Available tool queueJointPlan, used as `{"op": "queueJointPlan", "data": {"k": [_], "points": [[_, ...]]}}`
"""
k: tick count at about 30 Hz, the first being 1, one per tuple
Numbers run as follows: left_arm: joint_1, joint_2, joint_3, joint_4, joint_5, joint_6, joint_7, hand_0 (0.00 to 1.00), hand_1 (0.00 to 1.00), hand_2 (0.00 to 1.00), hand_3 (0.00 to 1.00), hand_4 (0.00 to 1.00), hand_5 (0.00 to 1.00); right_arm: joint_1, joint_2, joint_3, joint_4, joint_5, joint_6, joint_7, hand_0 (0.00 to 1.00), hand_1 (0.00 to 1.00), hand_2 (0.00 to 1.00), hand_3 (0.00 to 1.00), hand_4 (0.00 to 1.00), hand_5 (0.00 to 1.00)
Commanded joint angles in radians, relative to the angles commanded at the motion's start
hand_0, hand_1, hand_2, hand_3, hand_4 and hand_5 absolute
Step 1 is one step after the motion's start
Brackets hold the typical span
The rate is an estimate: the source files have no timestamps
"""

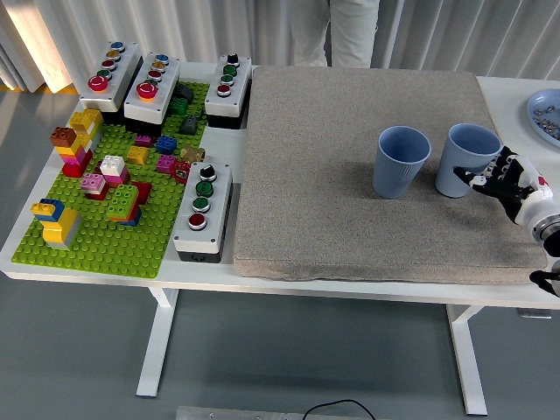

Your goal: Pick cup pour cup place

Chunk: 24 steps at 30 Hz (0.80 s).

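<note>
Two light blue cups stand upright on the grey mat (324,201). The left cup (401,164) stands free. My right hand (493,178) comes in from the right edge, and its fingers (486,182) wrap the right cup's lower right side, touching it. The cup's base still rests on the mat. I cannot see what is inside the cups. My left arm is out of view.
A blue plate (548,115) with small items sits at the far right edge. A green brick baseplate (101,241) with toy bricks and several button boxes (201,210) fill the table's left side. A person's legs (350,31) stand behind the table.
</note>
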Motion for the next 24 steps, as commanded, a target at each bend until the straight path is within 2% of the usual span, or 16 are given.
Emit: {"op": "queueJointPlan", "data": {"k": [7, 14, 23, 24], "points": [[0.003, 0.000, -0.005, 0.000, 0.003, 0.000, 0.001, 0.737, 0.770, 0.829, 0.654, 0.519, 0.944, -0.009, 0.004, 0.006, 0.014, -0.006, 0.000, -0.001, 0.809, 0.707, 0.614, 0.691, 0.778, 0.146], [0.003, 0.000, -0.006, 0.000, 0.002, 0.000, 0.001, 0.738, 0.770, 0.829, 0.655, 0.521, 0.945, -0.017, -0.013, 0.028, 0.053, -0.025, -0.005, -0.002, 0.809, 0.708, 0.614, 0.689, 0.779, 0.145], [0.011, 0.002, -0.009, 0.000, 0.003, 0.001, 0.002, 0.738, 0.770, 0.828, 0.655, 0.521, 0.944, -0.034, -0.029, 0.017, 0.136, -0.124, -0.036, 0.005, 0.810, 0.709, 0.614, 0.689, 0.780, 0.147], [0.011, 0.002, -0.008, 0.000, 0.003, 0.001, 0.002, 0.737, 0.770, 0.828, 0.655, 0.521, 0.943, -0.035, -0.029, 0.016, 0.139, -0.132, -0.038, 0.006, 0.810, 0.710, 0.614, 0.690, 0.750, 0.094]]}}
